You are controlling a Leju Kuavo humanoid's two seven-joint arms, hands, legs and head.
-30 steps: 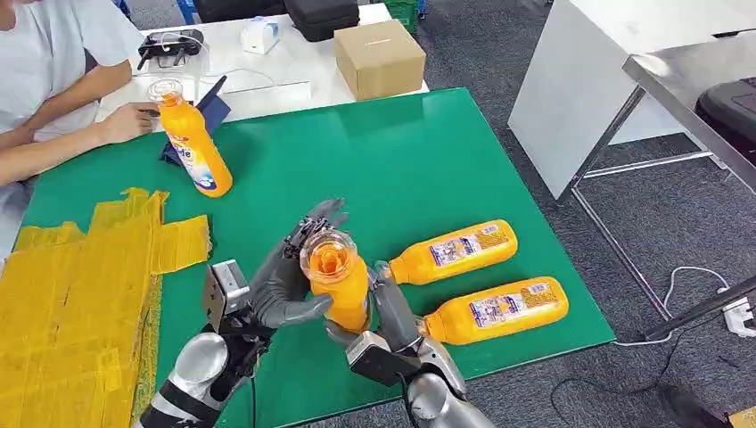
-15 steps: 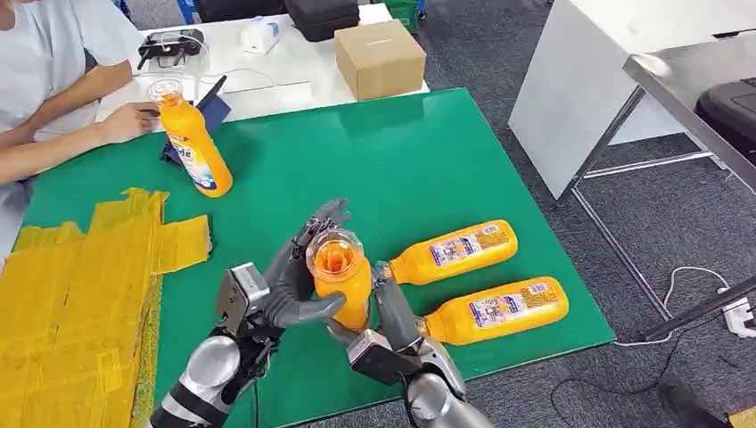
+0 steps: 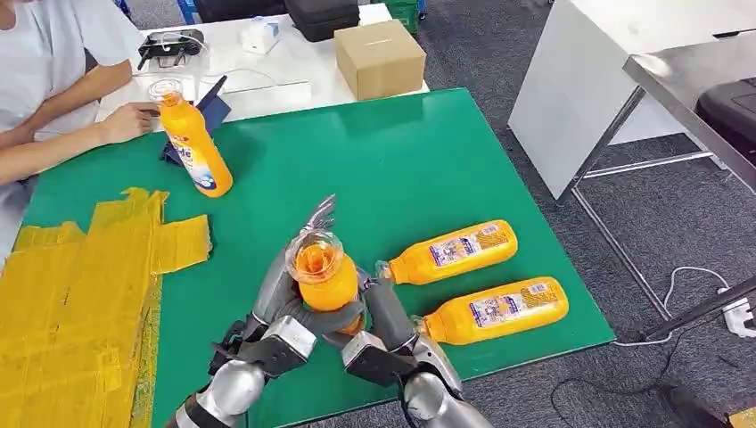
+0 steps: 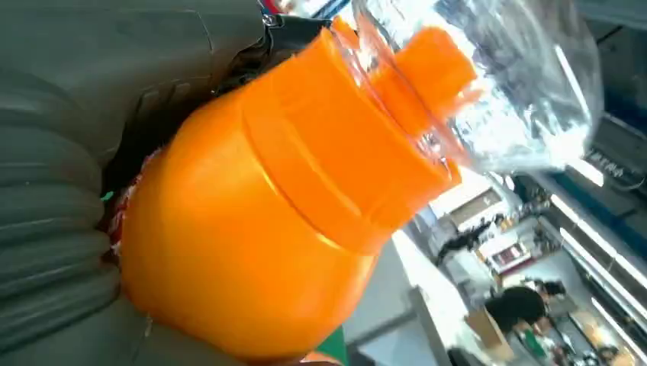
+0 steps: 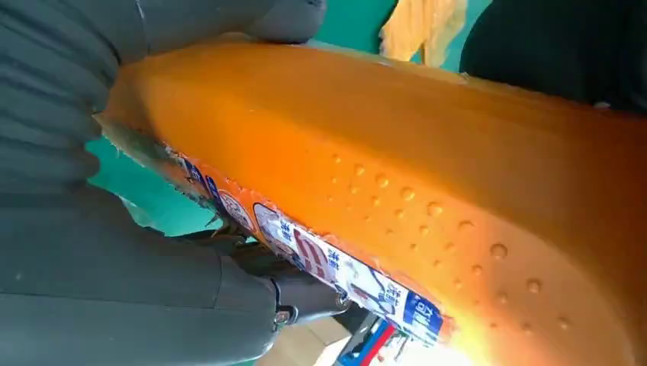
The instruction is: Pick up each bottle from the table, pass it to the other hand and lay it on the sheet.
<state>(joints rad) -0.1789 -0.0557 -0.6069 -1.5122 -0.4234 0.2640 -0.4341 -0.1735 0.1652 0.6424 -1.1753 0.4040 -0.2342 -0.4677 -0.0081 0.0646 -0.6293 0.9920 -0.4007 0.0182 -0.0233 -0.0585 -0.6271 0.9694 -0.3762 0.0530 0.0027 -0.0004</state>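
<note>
An orange bottle [image 3: 323,278] with a clear cap stands upright above the green table's [image 3: 401,160] near edge, held between both hands. My left hand [image 3: 283,308] wraps around its left side, and my right hand [image 3: 385,314] grips its right side. The left wrist view has the bottle's [image 4: 252,229] shoulder and cap against my left hand [image 4: 61,229]. In the right wrist view my right hand [image 5: 114,267] clasps the bottle's [image 5: 427,183] labelled body. Two more bottles lie on the table, one [image 3: 455,251] beyond the other [image 3: 496,310]. The yellow sheet [image 3: 80,285] lies at the left.
Another orange bottle [image 3: 194,143] stands at the table's far left, close to a seated person's hand [image 3: 125,120]. A cardboard box [image 3: 379,58] and small items sit on a white table behind. Grey floor and a white cabinet [image 3: 606,80] lie to the right.
My left hand has turned against the bottle, its wrist swinging under and to the right. The bottle has shifted slightly left. The right hand stays on it.
</note>
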